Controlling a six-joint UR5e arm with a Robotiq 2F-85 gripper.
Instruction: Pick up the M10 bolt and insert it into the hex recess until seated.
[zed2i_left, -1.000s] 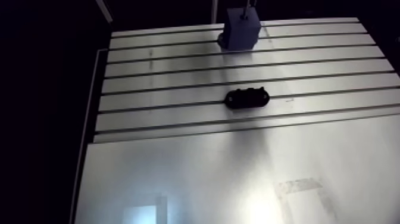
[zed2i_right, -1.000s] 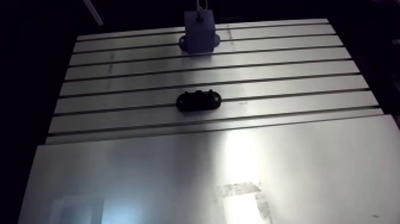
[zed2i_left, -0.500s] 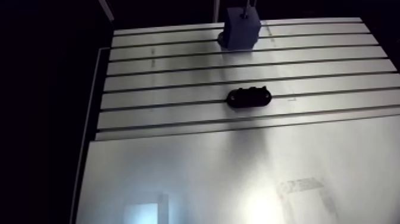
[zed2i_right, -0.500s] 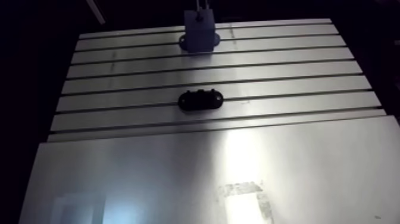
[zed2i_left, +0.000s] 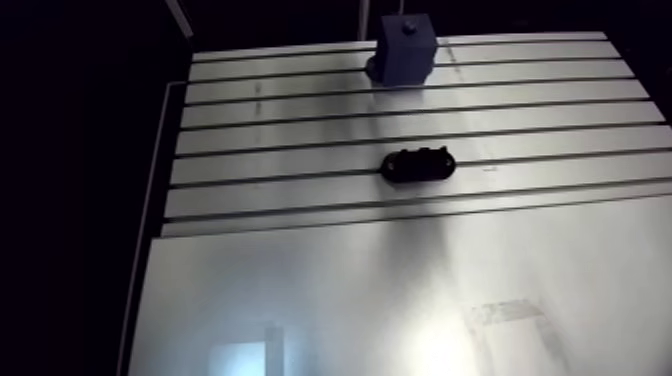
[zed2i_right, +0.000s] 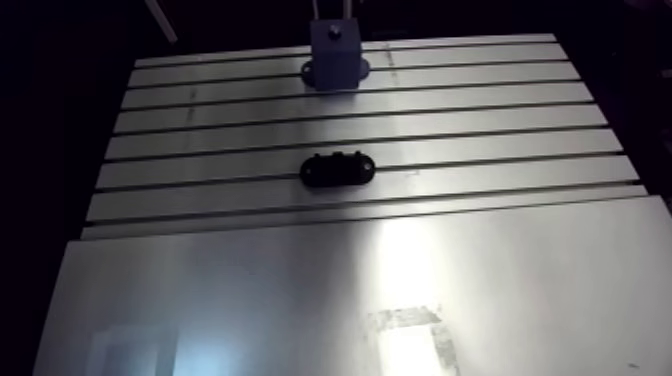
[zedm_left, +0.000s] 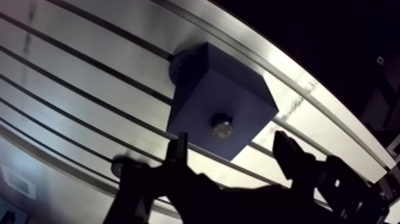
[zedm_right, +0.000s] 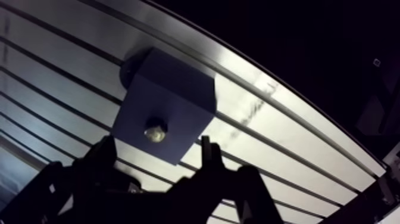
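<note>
A dark blue block stands on the slotted aluminium surface, near its far edge, with the shiny round head of a bolt set in its top face. The two dark jaws stand wide apart with nothing held between them, and the bolt lies just ahead of their gap.

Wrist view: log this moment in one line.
gripper: open, empty | blue block: on slotted table, ahead of gripper | bolt: head shows in block's top face | black fixture: mid-table, apart

Gripper — two black fingers, slim, angular, on dark links
</note>
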